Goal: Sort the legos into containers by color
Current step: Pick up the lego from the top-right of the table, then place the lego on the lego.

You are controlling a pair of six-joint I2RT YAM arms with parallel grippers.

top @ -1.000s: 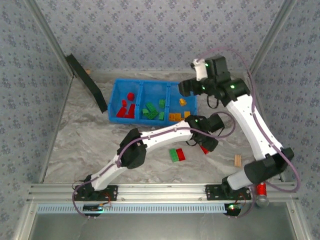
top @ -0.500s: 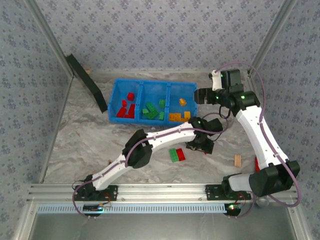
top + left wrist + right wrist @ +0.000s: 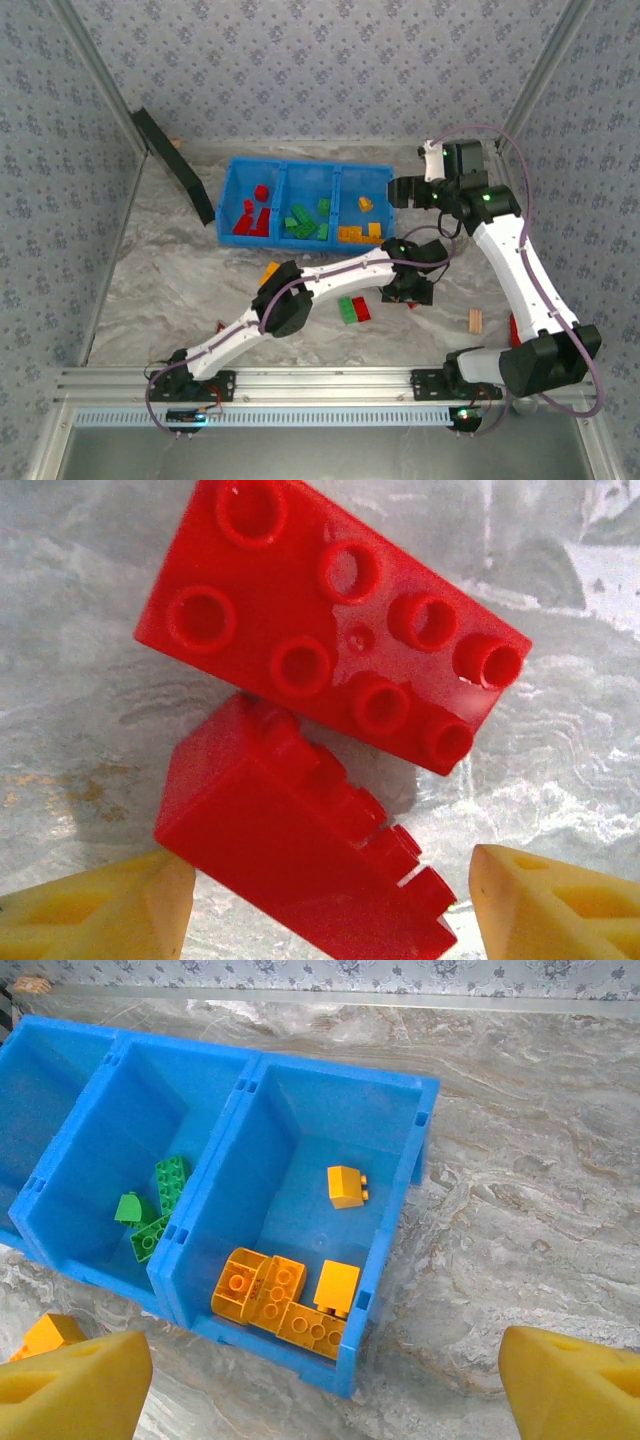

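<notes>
Two red legos lie on the marble in the left wrist view: one studs-up (image 3: 330, 620), one tipped on its side (image 3: 300, 870). My left gripper (image 3: 330, 915) is open astride the tipped one, with a gap at the right finger (image 3: 560, 910). From above, that gripper (image 3: 408, 290) sits right of a red and green pair (image 3: 355, 308). The blue bin (image 3: 310, 165) holds red legos (image 3: 252, 218) left, green (image 3: 308, 220) middle and orange (image 3: 285, 1300) right. My right gripper (image 3: 320, 1390) hangs open and empty beside the bin's right end. One orange lego (image 3: 270, 270) lies loose.
A black panel (image 3: 175, 165) leans at the bin's left. A small wooden block (image 3: 476, 320) lies on the table at the right, and a red cylinder (image 3: 515, 330) peeks out behind the right arm. Metal frame posts rise at both back corners.
The right gripper has pulled back from over the bin's right compartment to just beyond its right end. The left arm shifted slightly, uncovering the loose orange lego.
</notes>
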